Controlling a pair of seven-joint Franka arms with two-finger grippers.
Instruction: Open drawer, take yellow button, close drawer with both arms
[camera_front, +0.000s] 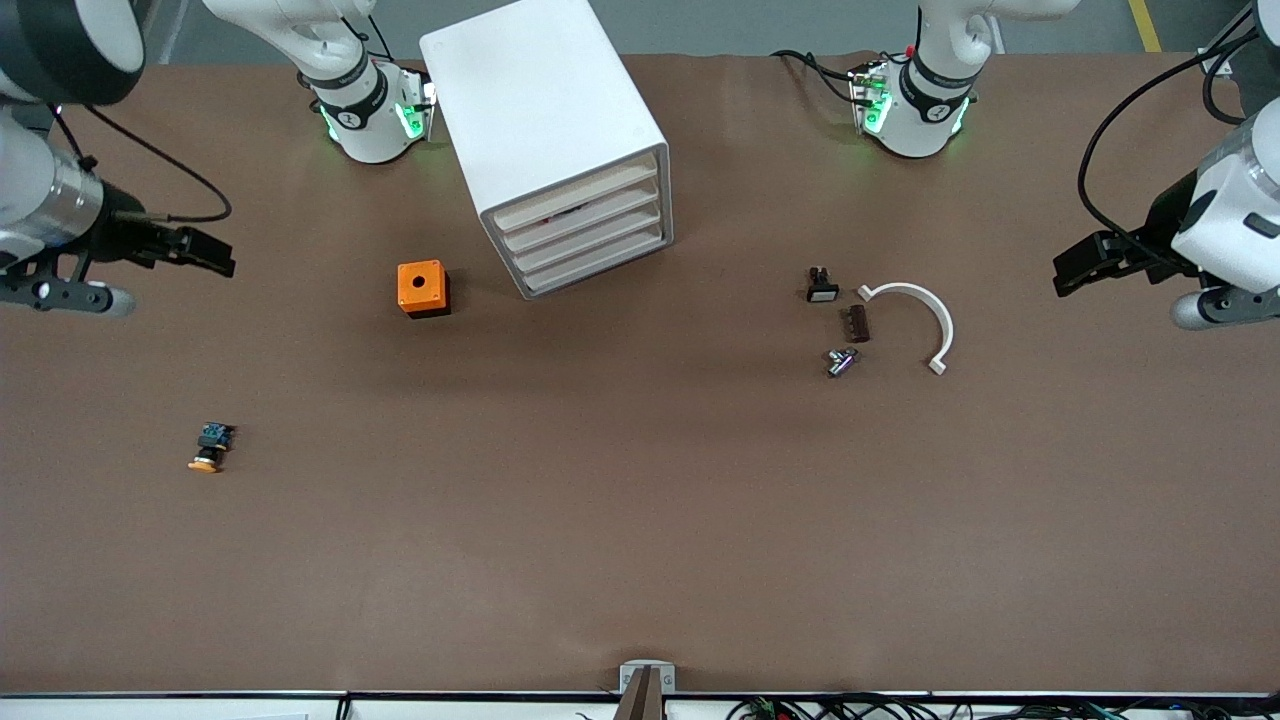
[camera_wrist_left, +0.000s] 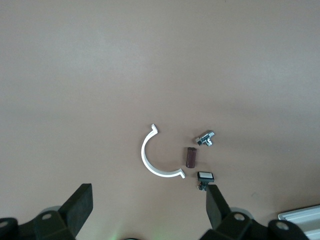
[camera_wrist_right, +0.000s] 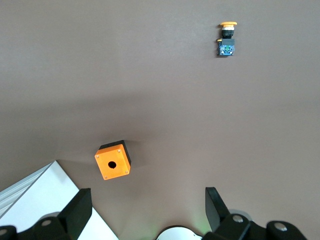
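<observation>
The button (camera_front: 210, 447), with its orange cap, black body and blue end, lies on the brown table toward the right arm's end, nearer to the front camera than the orange box; it also shows in the right wrist view (camera_wrist_right: 227, 37). The white drawer cabinet (camera_front: 545, 120) stands between the arm bases, and its four drawers (camera_front: 585, 235) look pushed in. My right gripper (camera_front: 212, 252) (camera_wrist_right: 147, 200) hangs open and empty above the table at the right arm's end. My left gripper (camera_front: 1075, 268) (camera_wrist_left: 149, 197) hangs open and empty at the left arm's end.
An orange cube box with a hole (camera_front: 421, 288) (camera_wrist_right: 113, 160) sits beside the cabinet. Toward the left arm's end lie a small black part with a white face (camera_front: 821, 287) (camera_wrist_left: 205, 176), a brown piece (camera_front: 858, 323), a metal fitting (camera_front: 842, 361) and a white curved clip (camera_front: 925, 310).
</observation>
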